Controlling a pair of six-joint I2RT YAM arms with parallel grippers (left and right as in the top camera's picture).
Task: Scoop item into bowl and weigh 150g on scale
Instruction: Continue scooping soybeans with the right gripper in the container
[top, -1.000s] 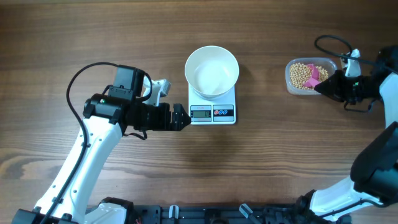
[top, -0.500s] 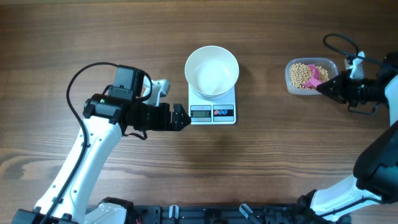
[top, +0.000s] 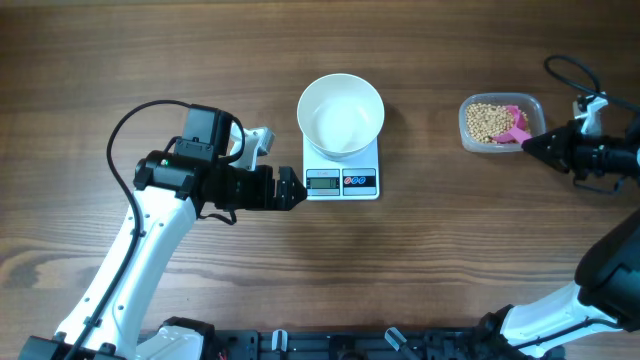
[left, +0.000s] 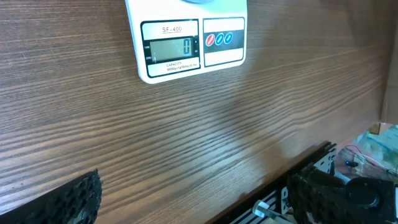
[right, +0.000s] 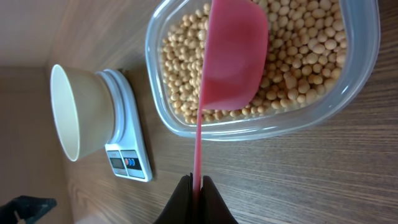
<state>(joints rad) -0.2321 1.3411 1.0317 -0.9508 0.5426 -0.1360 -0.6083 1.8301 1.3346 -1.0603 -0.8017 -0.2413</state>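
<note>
Overhead, the white bowl (top: 341, 115) sits on the scale (top: 342, 182). Left of the scale, the left gripper (top: 298, 190) gapes wide and holds nothing. Far right of it, the right gripper (top: 530, 143) pinches a pink scoop (top: 516, 130) over the beans (top: 483, 120) in a clear tub (top: 463, 120).

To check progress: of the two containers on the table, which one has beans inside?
The clear plastic container at the right, with the pink scoop in it. The white bowl on the scale is empty.
</note>
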